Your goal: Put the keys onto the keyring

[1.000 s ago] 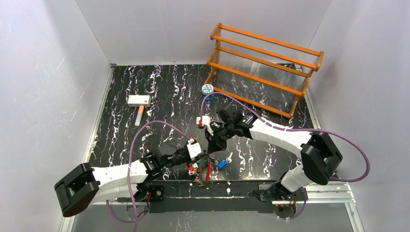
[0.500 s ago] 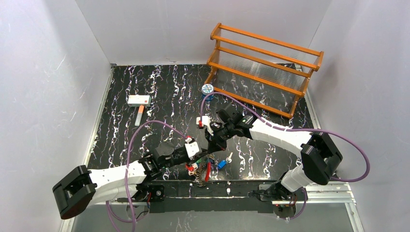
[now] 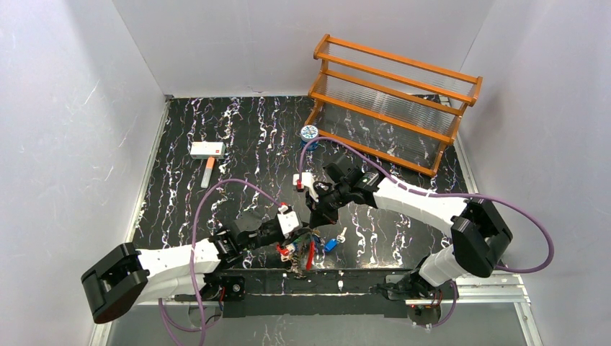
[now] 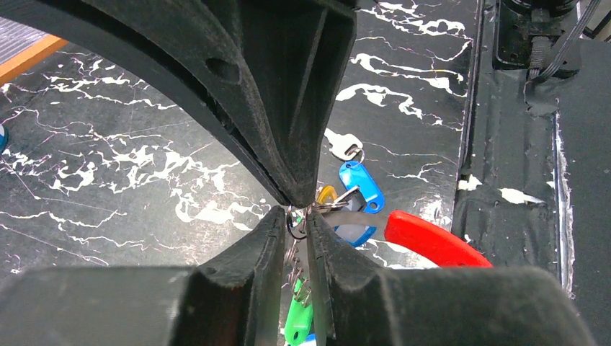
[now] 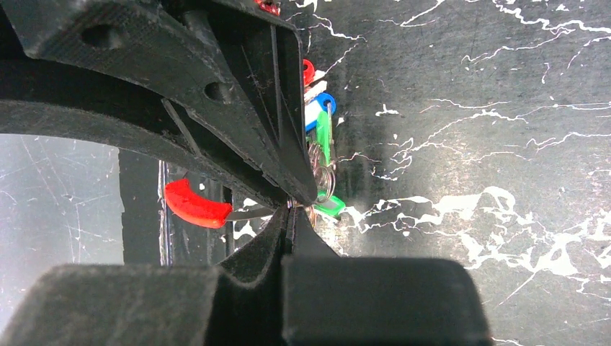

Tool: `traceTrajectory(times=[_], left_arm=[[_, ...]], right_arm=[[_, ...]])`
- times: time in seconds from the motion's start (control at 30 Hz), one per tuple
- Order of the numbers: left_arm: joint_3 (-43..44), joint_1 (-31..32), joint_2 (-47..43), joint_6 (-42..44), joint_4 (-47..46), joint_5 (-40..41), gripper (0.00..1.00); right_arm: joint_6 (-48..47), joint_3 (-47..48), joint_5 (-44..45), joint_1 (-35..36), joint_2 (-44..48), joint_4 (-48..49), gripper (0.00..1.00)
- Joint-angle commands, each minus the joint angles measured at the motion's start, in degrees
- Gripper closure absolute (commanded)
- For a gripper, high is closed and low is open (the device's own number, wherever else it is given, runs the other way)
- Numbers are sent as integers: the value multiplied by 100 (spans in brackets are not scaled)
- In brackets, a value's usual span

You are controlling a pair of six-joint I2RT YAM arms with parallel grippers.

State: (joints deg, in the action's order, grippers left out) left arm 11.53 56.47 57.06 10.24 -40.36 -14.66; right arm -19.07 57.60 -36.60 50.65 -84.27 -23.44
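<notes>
Barely any shift: left tool (image 4: 297, 213) stays nipped on the keys (image 4: 359, 189), right tool (image 5: 292, 210) fully shut, threading still unfinished.

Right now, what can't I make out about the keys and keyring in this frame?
Top external: the keys are too small to count, or to tell which hang on a ring.
Left wrist: several silvery rings show at the left fingertips; which one is pinched is unclear.
Right wrist: the shut right fingers cover what they pinch.
</notes>
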Motion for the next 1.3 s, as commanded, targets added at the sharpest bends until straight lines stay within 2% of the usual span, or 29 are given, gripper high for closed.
traceTrajectory(times=[0.0, 0.13, 0.23, 0.27, 0.43, 0.53, 0.67, 0.83, 1.07, 1.27], left_arm=[[59, 18, 33, 4, -77, -113, 85], [63, 18, -13, 2, -77, -105, 100], [48, 18, -121, -96, -84, -138, 100], [16, 21, -167, -131, -113, -146, 100], [-248, 18, -511, -385, -282, 47, 100], [-512, 15, -807, -588, -564, 214, 100], [-969, 20, -1180, -858, -1317, 429, 100], [-1210, 20, -1513, -966, -1934, 458, 100], [-1634, 13, -1649, -988, -3052, 434, 100], [-1724, 22, -1616, -982, -3200, 451, 100]], right_arm=[[39, 84, -259, 32, 214, 257, 99], [18, 53, -217, 32, 168, 260, 99], [5, 51, -266, 32, 184, 299, 99], [38, 31, -273, 31, 216, 368, 95], [466, -421, -19, -18, 678, 1212, 65], [755, -855, -192, -188, 1060, 1949, 57], [984, -1255, -816, -534, 1393, 2682, 56], [739, -1526, -1572, -679, 1611, 2946, 55], [726, -1617, -1984, -674, 1571, 3116, 54], [975, -1593, -2070, -679, 1599, 3283, 52]])
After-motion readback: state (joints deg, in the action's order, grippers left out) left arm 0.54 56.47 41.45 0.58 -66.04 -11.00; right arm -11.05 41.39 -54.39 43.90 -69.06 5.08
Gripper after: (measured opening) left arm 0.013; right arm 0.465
